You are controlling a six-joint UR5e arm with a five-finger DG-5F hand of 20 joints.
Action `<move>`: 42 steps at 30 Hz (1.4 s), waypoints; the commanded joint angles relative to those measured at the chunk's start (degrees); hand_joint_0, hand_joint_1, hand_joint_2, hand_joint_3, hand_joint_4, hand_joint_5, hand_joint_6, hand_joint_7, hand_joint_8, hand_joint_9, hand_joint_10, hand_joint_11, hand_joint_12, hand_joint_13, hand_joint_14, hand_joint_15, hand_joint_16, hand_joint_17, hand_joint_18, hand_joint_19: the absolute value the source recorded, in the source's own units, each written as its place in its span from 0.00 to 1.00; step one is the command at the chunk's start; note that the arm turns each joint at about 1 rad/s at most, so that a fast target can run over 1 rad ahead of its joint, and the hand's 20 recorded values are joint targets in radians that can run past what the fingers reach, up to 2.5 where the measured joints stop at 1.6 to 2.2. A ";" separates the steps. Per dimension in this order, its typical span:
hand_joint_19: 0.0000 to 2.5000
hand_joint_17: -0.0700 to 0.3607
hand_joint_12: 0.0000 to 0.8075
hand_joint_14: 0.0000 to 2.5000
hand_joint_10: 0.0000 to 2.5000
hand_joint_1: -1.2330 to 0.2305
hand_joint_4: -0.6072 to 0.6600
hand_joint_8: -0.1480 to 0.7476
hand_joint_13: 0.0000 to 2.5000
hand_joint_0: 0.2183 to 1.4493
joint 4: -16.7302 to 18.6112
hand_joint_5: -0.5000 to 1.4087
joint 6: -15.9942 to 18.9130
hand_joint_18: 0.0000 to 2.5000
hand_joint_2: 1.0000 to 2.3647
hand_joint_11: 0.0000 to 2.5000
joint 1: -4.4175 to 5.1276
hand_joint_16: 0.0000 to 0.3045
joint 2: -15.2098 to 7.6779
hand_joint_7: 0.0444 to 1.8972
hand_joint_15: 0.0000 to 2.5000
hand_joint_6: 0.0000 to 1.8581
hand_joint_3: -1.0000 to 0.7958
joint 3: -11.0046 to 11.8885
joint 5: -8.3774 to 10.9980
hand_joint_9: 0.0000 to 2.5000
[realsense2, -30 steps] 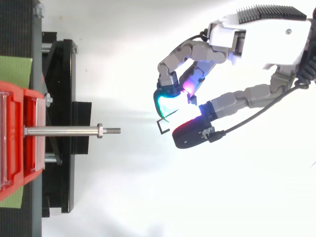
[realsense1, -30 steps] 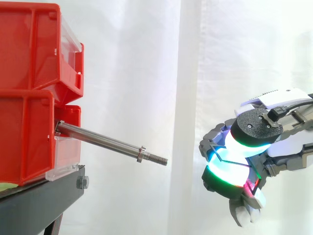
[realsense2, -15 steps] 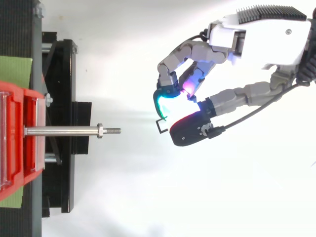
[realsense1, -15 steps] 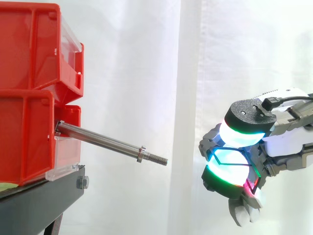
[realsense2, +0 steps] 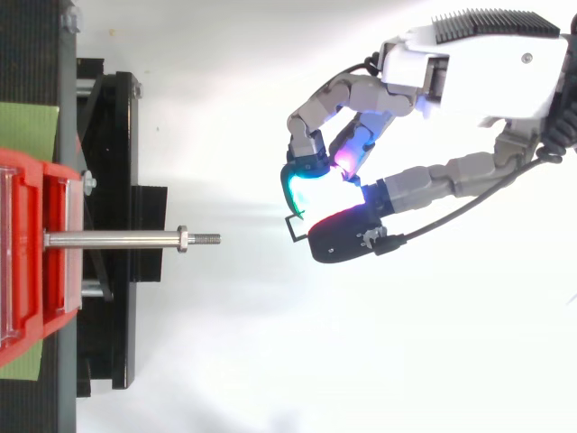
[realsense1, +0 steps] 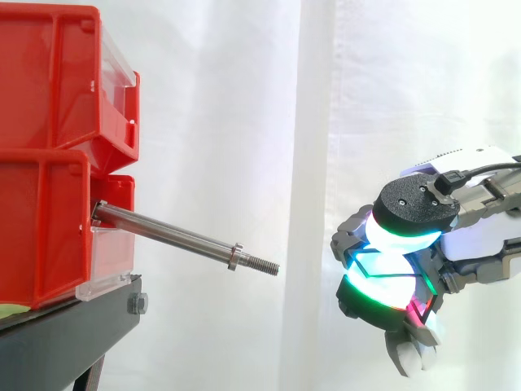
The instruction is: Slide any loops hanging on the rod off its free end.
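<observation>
One thin black loop (realsense2: 290,224) is what I see pinched in the hand (realsense2: 478,72). It sits between the curled fingertips (realsense2: 302,185), which glow cyan and green, and the thumb pad (realsense2: 338,240), which is edged in red. From above, a corner of the loop pokes out of the pinch toward the rod. From the side, its thin black outline runs across the lit pads.

The hand hangs to the right of the rod (realsense1: 171,232), well apart from it and at about the height of the rod's tip, with its fingers pointing back toward the bins. The rod sticks out of the lower red bin (realsense1: 41,220) and slopes slightly down to the right. It ends in a small collar (realsense1: 234,257) and a short threaded tip (realsense1: 262,264), which is the free end. The gap between that tip and the loop is open air.

A second red bin (realsense1: 49,73) is stacked on the lower one, and both sit on the black stand (realsense1: 73,334). A white curtain (realsense1: 244,122) hangs behind it all.
</observation>
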 commanded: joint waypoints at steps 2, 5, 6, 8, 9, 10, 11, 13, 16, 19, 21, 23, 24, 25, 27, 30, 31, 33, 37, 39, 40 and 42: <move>0.20 0.49 0.48 0.01 0.01 0.33 0.52 0.55 0.37 0.30 0.00 0.20 0.00 0.37 0.01 0.29 0.00 0.21 0.00 0.63 0.18 0.48 0.54 -0.01 0.00 0.43; 0.20 0.49 0.48 0.01 0.00 0.32 0.50 0.55 0.37 0.31 0.00 0.20 0.26 0.36 0.01 0.29 0.00 0.20 0.00 0.63 0.18 0.48 0.54 -0.01 0.09 0.43; 0.20 0.49 0.47 0.01 0.01 0.32 0.50 0.55 0.37 0.31 0.00 0.20 0.53 0.36 0.01 0.29 0.00 0.20 0.00 0.62 0.18 0.49 0.54 -0.01 0.18 0.43; 0.20 0.48 0.47 0.01 0.01 0.32 0.49 0.54 0.37 0.31 0.00 0.20 2.55 0.36 0.01 0.31 0.00 0.20 0.00 0.61 0.18 0.49 0.53 -0.01 0.53 0.44; 0.20 0.48 0.47 0.01 0.01 0.33 0.49 0.55 0.37 0.31 0.00 0.19 3.25 0.36 0.01 0.32 0.00 0.20 -0.09 0.60 0.18 0.49 0.53 -0.01 0.61 0.44; 0.20 0.47 0.46 0.01 0.01 0.33 0.50 0.54 0.37 0.31 0.00 0.19 4.13 0.35 0.01 0.34 0.00 0.19 0.00 0.59 0.18 0.49 0.51 -0.01 0.53 0.46; 0.21 0.46 0.45 0.01 0.01 0.34 0.50 0.54 0.36 0.31 0.00 0.19 4.39 0.35 0.01 0.37 0.09 0.19 0.00 0.59 0.18 0.49 0.50 -0.01 0.44 0.47; 0.21 0.45 0.44 0.01 0.01 0.35 0.50 0.53 0.36 0.31 0.09 0.18 3.95 0.34 0.01 0.45 0.09 0.18 0.00 0.59 0.18 0.49 0.49 -0.01 0.35 0.49; 0.21 0.44 0.44 0.01 0.01 0.36 0.50 0.52 0.36 0.31 0.35 0.18 3.69 0.34 0.01 0.51 0.18 0.18 0.00 0.58 0.19 0.49 0.48 -0.01 0.35 0.51; 0.22 0.43 0.43 0.01 0.01 0.37 0.51 0.52 0.37 0.31 0.53 0.18 3.69 0.33 0.02 0.59 0.27 0.17 -0.09 0.58 0.19 0.49 0.47 -0.01 0.44 0.56; 0.22 0.43 0.44 0.01 0.00 0.37 0.51 0.52 0.37 0.31 0.53 0.18 3.69 0.33 0.02 0.61 0.27 0.17 -0.09 0.57 0.19 0.49 0.46 -0.01 0.44 0.58; 0.21 0.43 0.44 0.01 0.00 0.37 0.52 0.52 0.37 0.31 0.53 0.18 3.69 0.33 0.01 0.64 0.35 0.17 -0.09 0.57 0.19 0.49 0.45 -0.01 0.44 0.61; 0.22 0.43 0.43 0.01 0.00 0.38 0.52 0.52 0.37 0.31 0.44 0.18 3.69 0.33 0.01 0.65 0.35 0.17 0.00 0.57 0.19 0.49 0.45 -0.01 0.44 0.62; 0.22 0.43 0.43 0.01 0.02 0.38 0.53 0.53 0.38 0.31 0.44 0.18 3.78 0.33 0.01 0.65 0.35 0.17 0.00 0.56 0.20 0.49 0.45 -0.01 0.44 0.63; 0.22 0.43 0.43 0.01 0.11 0.39 0.53 0.53 0.39 0.31 0.53 0.18 3.69 0.33 0.01 0.63 0.35 0.17 0.00 0.56 0.21 0.49 0.45 -0.01 0.44 0.63; 0.22 0.44 0.44 0.01 0.24 0.39 0.54 0.53 0.42 0.31 0.61 0.17 3.69 0.33 0.01 0.59 0.44 0.17 0.00 0.56 0.24 0.49 0.44 -0.01 0.44 0.64; 0.22 0.44 0.44 0.01 0.29 0.39 0.54 0.53 0.42 0.31 0.79 0.17 3.69 0.34 0.01 0.57 0.44 0.17 0.00 0.55 0.25 0.49 0.44 -0.01 0.35 0.64; 0.22 0.44 0.44 0.01 0.31 0.40 0.54 0.53 0.42 0.31 0.79 0.17 2.99 0.34 0.01 0.56 0.44 0.17 0.00 0.55 0.26 0.49 0.43 -0.01 0.18 0.63; 0.22 0.44 0.45 0.01 0.25 0.40 0.54 0.53 0.42 0.32 3.95 0.17 -2.46 0.34 0.01 0.58 0.27 0.17 0.00 0.55 0.25 0.49 0.42 -0.01 -1.58 0.62; 0.22 0.44 0.44 0.01 0.17 0.40 0.53 0.53 0.41 0.32 5.89 0.17 -4.22 0.34 0.01 0.61 0.18 0.17 0.00 0.54 0.24 0.49 0.42 -0.01 -2.46 0.62; 0.22 0.44 0.45 0.01 0.12 0.40 0.53 0.53 0.41 0.32 6.85 0.17 -5.10 0.34 0.01 0.62 0.09 0.17 0.00 0.55 0.24 0.49 0.42 -0.01 -3.08 0.62; 0.22 0.44 0.44 0.01 0.00 0.40 0.53 0.53 0.40 0.32 10.37 0.17 -9.23 0.33 0.01 0.65 -0.09 0.17 0.00 0.54 0.23 0.49 0.42 -0.01 -5.54 0.61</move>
